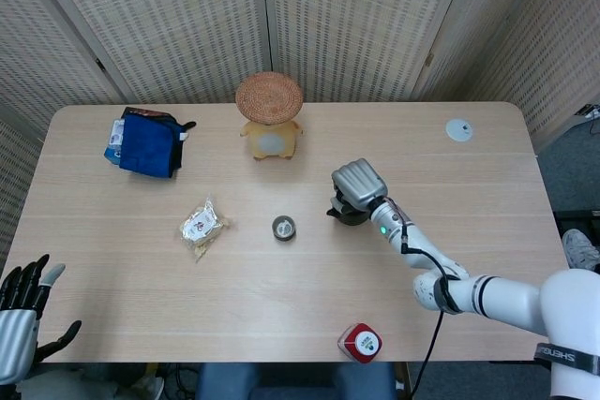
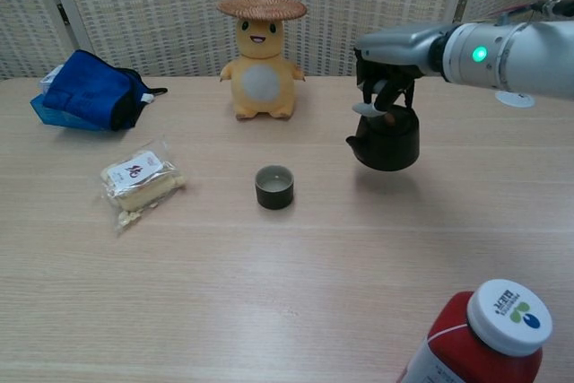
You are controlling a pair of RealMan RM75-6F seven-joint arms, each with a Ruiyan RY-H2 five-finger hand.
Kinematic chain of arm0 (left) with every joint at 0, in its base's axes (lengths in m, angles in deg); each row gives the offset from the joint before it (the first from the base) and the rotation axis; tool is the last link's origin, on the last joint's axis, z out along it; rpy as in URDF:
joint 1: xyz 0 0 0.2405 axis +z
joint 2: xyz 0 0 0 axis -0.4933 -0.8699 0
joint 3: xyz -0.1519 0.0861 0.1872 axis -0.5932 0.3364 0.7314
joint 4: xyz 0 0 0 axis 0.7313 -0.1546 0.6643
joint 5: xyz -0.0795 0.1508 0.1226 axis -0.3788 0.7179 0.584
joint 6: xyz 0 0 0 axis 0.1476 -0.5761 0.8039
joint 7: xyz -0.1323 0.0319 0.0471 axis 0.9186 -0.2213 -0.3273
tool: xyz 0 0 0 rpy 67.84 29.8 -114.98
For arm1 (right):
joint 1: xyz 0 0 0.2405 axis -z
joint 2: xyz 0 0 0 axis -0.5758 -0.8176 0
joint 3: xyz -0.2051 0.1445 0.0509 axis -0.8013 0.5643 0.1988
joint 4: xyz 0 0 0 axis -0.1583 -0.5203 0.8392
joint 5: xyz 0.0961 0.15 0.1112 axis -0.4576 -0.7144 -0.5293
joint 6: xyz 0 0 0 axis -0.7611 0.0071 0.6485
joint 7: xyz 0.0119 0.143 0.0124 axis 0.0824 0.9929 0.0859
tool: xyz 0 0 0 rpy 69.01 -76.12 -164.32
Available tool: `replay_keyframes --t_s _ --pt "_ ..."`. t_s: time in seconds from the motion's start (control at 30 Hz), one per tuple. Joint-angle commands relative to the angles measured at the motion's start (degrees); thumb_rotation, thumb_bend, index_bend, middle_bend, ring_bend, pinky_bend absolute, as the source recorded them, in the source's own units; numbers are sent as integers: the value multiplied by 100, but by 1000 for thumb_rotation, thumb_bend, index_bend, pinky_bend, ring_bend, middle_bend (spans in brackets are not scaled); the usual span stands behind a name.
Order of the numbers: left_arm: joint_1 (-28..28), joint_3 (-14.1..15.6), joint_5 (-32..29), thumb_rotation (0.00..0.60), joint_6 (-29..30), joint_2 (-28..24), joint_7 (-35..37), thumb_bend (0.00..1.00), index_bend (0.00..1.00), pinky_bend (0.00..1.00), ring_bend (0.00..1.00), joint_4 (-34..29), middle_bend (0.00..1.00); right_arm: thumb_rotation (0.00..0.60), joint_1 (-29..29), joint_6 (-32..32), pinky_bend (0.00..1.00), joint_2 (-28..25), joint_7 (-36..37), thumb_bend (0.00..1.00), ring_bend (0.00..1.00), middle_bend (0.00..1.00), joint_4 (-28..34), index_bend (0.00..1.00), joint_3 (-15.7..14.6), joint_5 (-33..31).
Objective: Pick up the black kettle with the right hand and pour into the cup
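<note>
Right of the cup [image 2: 274,186], the right hand [image 2: 387,62] holds the black kettle [image 2: 385,142] seemingly upright, spout toward it.

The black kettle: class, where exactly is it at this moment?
The black kettle hangs from the right hand at centre-right of the chest view, to the right of the cup and apart from it.

1 kettle [image 2: 384,139], 1 cup [image 2: 273,186], 1 plush toy [image 2: 261,56], 1 snack pkt [image 2: 140,177], 1 blue bag [image 2: 90,91], 1 red bottle [image 2: 484,338], 1 white disc [image 1: 458,130]
</note>
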Motion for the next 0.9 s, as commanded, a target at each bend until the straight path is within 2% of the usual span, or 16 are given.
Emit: replay_keyframes --t_s 0.03,0.2,0.37,0.9 --pt "1 2 -5 600 2 -5 -8 222 116 0 0 -6 0 481 203 72 540 -53 304 390 932 946 -170 974 -108 315" --pt "8 18 -14 600 -2 4 -20 222 116 0 0 -8 0 482 362 99 540 -43 594 360 929 940 -301 962 -161 539" --pt "4 21 -6 600 0 11 -47 221 116 0 0 -16 0 483 476 155 540 -42 880 200 926 939 -369 959 -151 703" --pt "23 32 -29 600 23 13 -48 221 116 0 0 1 0 481 687 205 514 -20 1240 2 923 935 -530 957 -147 1091"
